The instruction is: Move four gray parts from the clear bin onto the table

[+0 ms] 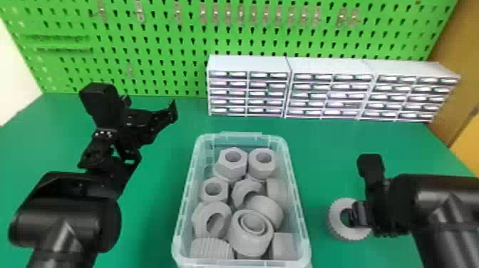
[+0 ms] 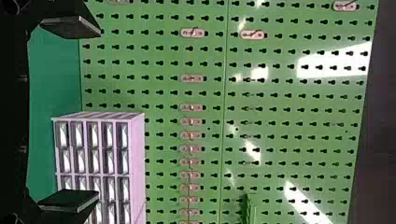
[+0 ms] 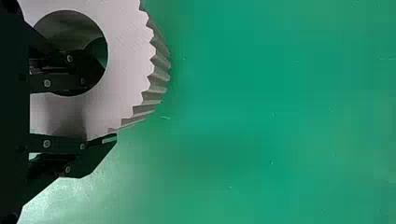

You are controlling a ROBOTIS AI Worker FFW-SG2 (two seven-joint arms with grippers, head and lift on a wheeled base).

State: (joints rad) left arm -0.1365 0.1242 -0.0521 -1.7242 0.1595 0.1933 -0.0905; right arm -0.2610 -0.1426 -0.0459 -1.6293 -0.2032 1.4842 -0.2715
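The green table (image 1: 142, 214) lies under the right claw (image 3: 105, 107); the clear bin (image 1: 249, 263), with gray parts (image 1: 265, 214), sits to its left. The claw is nearly shut, pinching the toothed ring (image 3: 126, 60) by its wall. The left claw (image 2: 99, 113) gapes, empty. Placing seems in hand: next, settle the ring, let go, lift clear.

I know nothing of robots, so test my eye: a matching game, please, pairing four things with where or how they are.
1. Toothed gray ring
2. Left gripper
3. Clear bin
4. Drawer cabinets

A. Holds several gray parts
B. By the green pegboard
C. One finger of the right gripper is in its hole
D. Fingers apart, nothing between them

Pairs: 1-C, 2-D, 3-A, 4-B
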